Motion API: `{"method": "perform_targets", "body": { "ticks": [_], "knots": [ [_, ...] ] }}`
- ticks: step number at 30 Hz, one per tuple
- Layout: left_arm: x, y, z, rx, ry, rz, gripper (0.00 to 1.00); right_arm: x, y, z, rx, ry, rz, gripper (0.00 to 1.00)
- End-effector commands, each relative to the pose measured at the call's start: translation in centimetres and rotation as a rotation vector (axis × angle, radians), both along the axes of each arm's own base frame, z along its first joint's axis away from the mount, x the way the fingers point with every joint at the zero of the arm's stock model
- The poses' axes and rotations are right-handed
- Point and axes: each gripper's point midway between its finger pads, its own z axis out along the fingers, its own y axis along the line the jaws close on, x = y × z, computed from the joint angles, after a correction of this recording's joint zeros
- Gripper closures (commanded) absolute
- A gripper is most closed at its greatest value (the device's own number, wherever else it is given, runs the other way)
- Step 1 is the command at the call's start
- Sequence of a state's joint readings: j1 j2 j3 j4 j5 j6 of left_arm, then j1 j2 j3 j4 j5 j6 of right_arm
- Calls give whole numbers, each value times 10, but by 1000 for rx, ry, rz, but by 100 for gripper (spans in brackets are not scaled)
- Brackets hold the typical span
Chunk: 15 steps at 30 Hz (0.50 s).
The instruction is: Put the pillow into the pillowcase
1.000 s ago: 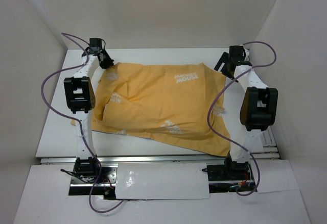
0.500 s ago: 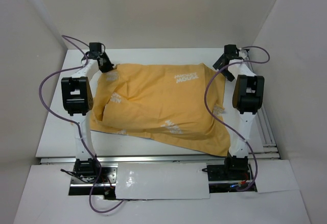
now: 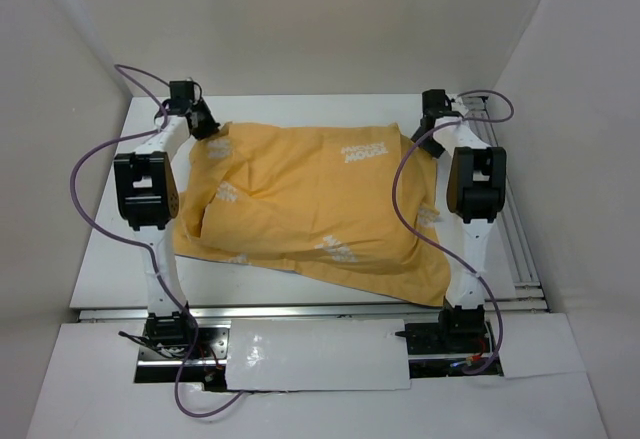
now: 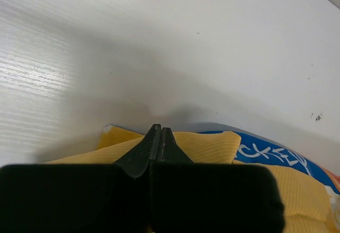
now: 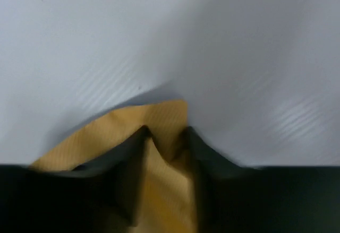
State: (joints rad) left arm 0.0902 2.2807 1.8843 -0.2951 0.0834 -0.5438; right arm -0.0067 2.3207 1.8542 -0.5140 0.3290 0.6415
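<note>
We see the left gripper [image 4: 157,131] clamped on the pillowcase [image 3: 320,199] near the bench's [image 3: 110,249] far-left corner. The right gripper [image 5: 164,131] stands apart, astride the fabric's far-right corner.

This is looking like a robotics lab test cell. Plain white panels [image 3: 300,19] are boxing in a white desk [image 3: 110,259] at the back and on both sides. The left arm [image 3: 148,187] and the right arm [image 3: 478,181], white with black joints, are standing bolted to a metal rail [image 3: 310,310] at the desk's near edge. Purple cables [image 3: 76,171] are looping loose from their joints down to the bases.
</note>
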Motion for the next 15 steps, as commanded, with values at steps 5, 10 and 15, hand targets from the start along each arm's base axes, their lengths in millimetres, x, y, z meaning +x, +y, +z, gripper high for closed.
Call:
{"method": "perform_targets", "body": {
  "ticks": [5, 10, 15],
  "knots": [
    [1, 11, 89, 80, -177, -12, 100, -16, 13, 15, -15, 14, 29, 100],
    [-13, 15, 145, 98, -268, -5, 100, 29, 5, 131, -118, -264, 102, 100],
    [-35, 17, 217, 133, -398, 16, 100, 33, -24, 285, -265, -534, 76, 100]
  ]
}}
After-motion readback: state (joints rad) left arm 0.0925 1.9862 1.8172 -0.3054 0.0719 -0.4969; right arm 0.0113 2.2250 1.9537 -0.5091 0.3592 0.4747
